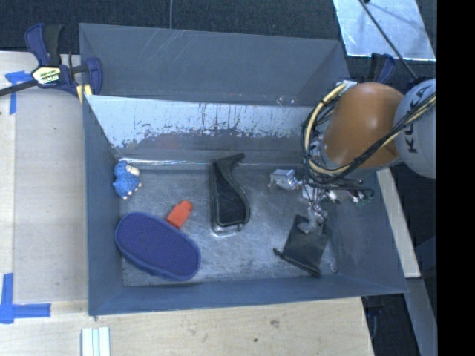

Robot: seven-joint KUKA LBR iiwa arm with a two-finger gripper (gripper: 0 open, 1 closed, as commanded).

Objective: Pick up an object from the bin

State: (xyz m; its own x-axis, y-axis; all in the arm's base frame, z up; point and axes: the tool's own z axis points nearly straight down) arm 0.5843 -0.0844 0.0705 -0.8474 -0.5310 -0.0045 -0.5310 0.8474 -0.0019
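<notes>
At four o'clock in the bin: black flat piece, lying near the wall. Pincer just above its upper edge; how wide it stands cannot be told, and nothing is seen held. Advised: descend straight, straddle the thin edge, close firmly. Also present: dark handle-shaped item at centre, blue oval pad at eight o'clock.

One marking you can read: letters on the arm.
On the white casing of the arm, at the right side of the view just beside the orange-brown cover, you'll see dark capital letters "KU", set at a slant; the rest of the word runs out of view. That casing sits up and to the right of the gripper. The things lying in the bin carry no lettering you could make out.
</notes>
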